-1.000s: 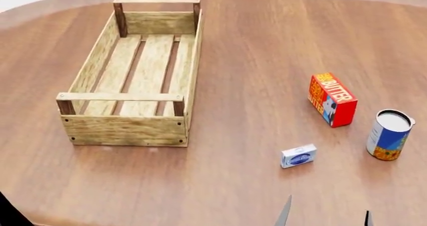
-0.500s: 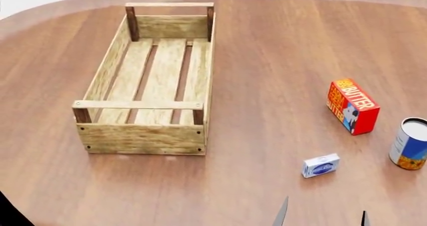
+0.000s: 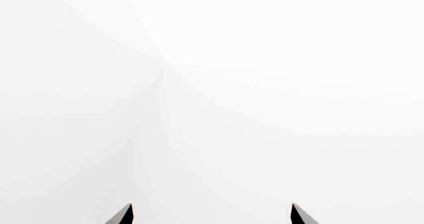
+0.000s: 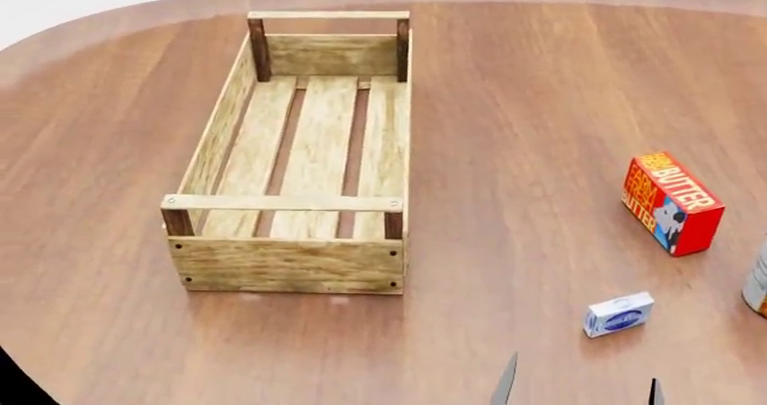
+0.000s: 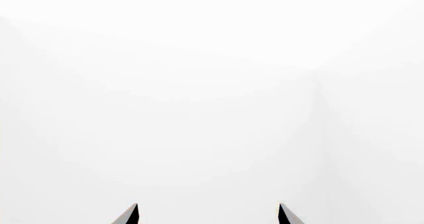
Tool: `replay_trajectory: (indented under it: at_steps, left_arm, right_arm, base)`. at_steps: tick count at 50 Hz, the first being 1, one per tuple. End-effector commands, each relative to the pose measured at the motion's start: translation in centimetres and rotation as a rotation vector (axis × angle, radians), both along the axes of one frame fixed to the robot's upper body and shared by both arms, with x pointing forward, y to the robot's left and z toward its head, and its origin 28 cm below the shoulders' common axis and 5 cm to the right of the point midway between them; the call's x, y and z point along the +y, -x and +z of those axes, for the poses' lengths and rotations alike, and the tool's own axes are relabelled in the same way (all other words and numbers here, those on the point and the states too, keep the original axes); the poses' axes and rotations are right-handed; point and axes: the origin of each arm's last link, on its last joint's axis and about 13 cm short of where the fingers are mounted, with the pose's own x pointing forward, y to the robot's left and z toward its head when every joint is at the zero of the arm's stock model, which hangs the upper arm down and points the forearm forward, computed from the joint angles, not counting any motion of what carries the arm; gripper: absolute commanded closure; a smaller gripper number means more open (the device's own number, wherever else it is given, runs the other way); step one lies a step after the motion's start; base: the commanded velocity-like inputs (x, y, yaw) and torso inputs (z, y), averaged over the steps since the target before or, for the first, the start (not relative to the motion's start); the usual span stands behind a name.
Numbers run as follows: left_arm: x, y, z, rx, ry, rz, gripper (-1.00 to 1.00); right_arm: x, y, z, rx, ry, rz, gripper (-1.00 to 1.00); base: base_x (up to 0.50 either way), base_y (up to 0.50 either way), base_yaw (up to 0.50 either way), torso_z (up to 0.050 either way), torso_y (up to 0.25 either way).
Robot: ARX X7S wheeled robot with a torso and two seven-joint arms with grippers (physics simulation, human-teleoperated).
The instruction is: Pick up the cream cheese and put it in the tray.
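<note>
Cream cheese lying flat on counter, near front edge, just ahead of right gripper and slightly to its right, not touching. Right fingers spread wide, nothing between them; only tips poke into head view. Left gripper spread too, seen only in left wrist view against blank white.

Box itself: tiny, flat, white-grey, blue oval logo on side facing me, turned at slight angle. Tray well off to its left, long light-wood crate. Butter box behind it to right.
</note>
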Motion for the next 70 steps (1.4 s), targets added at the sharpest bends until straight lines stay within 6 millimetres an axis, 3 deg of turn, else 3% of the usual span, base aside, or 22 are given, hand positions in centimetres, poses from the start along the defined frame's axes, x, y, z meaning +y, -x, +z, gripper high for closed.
replay_trajectory:
  at_steps: [1,70]
  left_arm:
    - [0.05,0.05,0.06,-0.004,0.002,0.001,-1.00]
    - [0.04,0.15,0.02,-0.010,-0.007,0.005,-1.00]
  right_arm:
    - [0.00,0.06,0.13,-0.004,-0.001,-0.002,-1.00]
    - [-0.14,0.26,0.33,0.006,-0.020,0.008,-1.00]
  base:
    - [0.08,0.14,0.00,0.000,0.000]
    - [0.10,0.14,0.00,0.000,0.000]
